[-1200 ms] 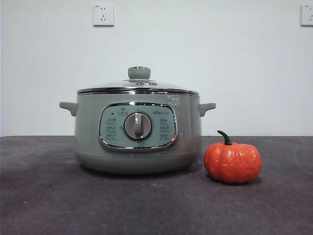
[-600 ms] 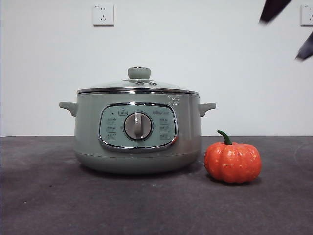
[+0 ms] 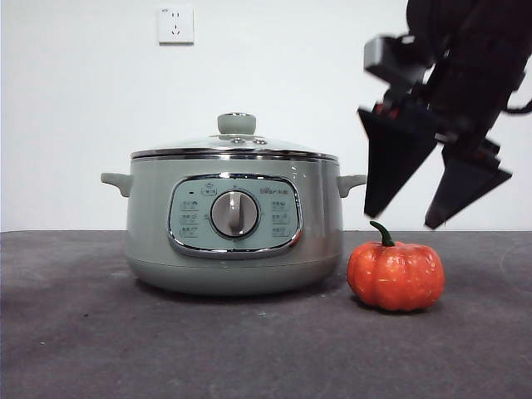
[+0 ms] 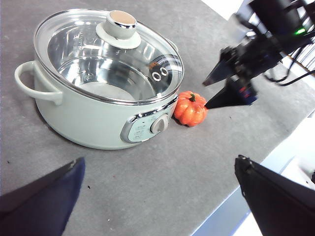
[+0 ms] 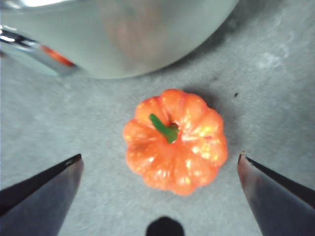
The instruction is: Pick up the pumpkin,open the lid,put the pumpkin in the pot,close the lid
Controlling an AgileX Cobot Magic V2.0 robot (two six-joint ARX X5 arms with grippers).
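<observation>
The orange pumpkin with a green stem sits on the table just right of the sage-green pot. The glass lid with its green knob rests closed on the pot. My right gripper hangs open just above the pumpkin, one jaw on each side of it; in the right wrist view the pumpkin lies between the open jaws. My left gripper is open and empty, high above the table, looking down on the pot, the lid and the pumpkin.
The dark grey table stretches in front of the pot. A white wall with a power socket stands behind. The table's front edge shows in the left wrist view.
My right gripper has come down from the top right corner to just above the pumpkin. The pot, lid and pumpkin have not moved.
</observation>
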